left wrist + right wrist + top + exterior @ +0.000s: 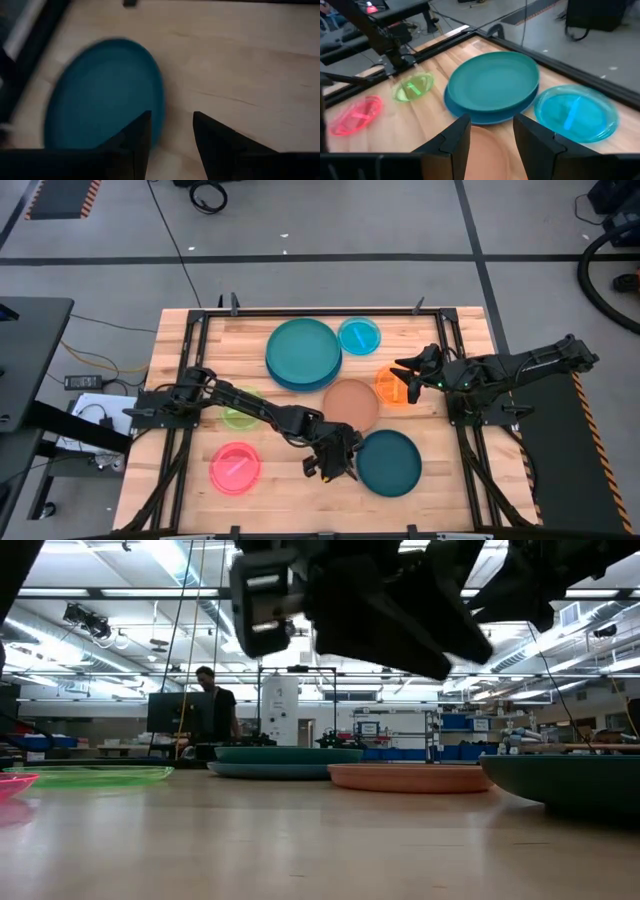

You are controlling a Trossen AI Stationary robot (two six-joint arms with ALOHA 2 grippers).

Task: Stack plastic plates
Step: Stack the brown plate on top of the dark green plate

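My left gripper (338,470) (170,122) hovers open above the table beside the left rim of the dark teal plate (389,463) (105,95) and touches nothing. My right gripper (403,370) (491,127) is open above the orange plate (391,386), pointing toward the tan plate (351,405) (485,150). The teal plate (302,350) (492,82) lies on the blue plate (470,116). The cyan plate (359,335) (575,112), the pink plate (236,468) and the lime green plate (240,412), partly under my left arm, lie flat on the table.
A dark metal frame (300,313) runs around the wooden tabletop. Bare wood (285,480) shows between the pink plate and the dark teal plate. In the low view a person (212,700) stands far behind the table.
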